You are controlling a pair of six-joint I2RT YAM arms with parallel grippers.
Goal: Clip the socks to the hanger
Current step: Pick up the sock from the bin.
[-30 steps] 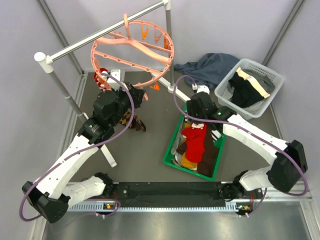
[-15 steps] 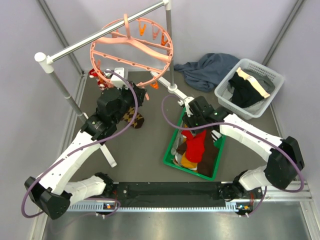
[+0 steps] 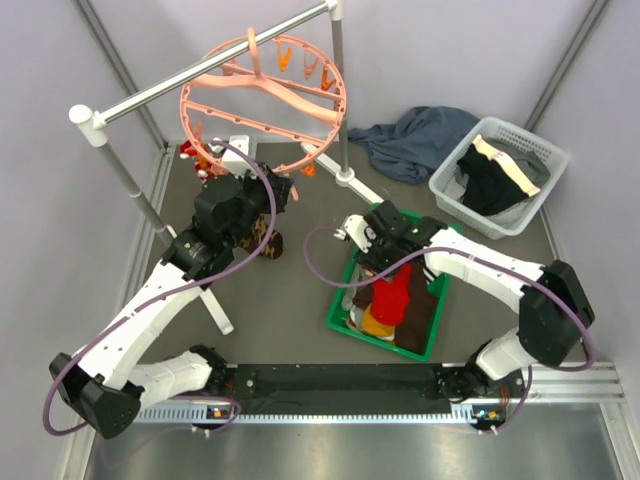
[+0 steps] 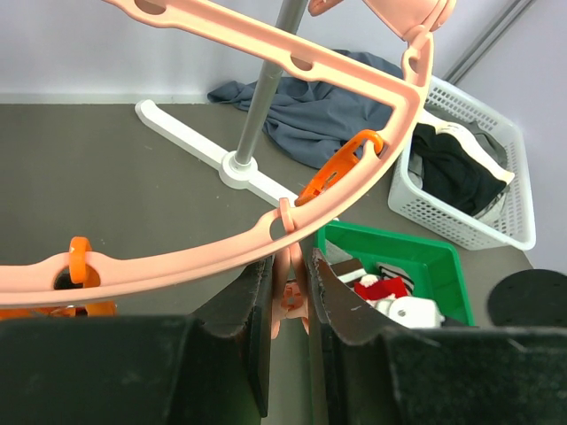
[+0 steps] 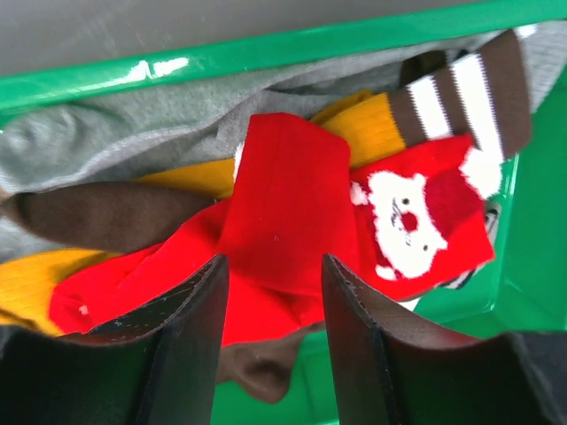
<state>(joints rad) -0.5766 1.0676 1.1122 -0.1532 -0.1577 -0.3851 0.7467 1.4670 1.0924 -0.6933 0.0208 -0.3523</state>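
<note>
The salmon-pink ring hanger (image 3: 262, 95) hangs from the rail. My left gripper (image 3: 268, 192) is at the ring's near edge. In the left wrist view the left gripper (image 4: 289, 260) is shut on a pink clip (image 4: 292, 297) just under the ring (image 4: 177, 257). A brown argyle sock (image 3: 266, 236) hangs below that spot, and a red-and-white sock (image 3: 195, 160) hangs at the ring's left. My right gripper (image 3: 374, 262) stands open over the green bin; in its wrist view the right gripper (image 5: 273, 288) has a red sock (image 5: 283, 195) with a white bear face below the gap, among brown (image 5: 106, 217) and mustard (image 5: 372, 128) socks.
The green bin (image 3: 343, 300) sits mid-table. A white basket (image 3: 540, 150) of dark garments is at the right, with a dark blue-grey cloth (image 3: 415, 135) beside it. The grey rail (image 3: 200, 70) stands on posts, and its white foot (image 4: 190, 133) crosses the floor.
The right gripper has moved nearer and lower over the bin, and its jaws have narrowed a little. The left gripper held still at the ring; the argyle sock stayed below it.
</note>
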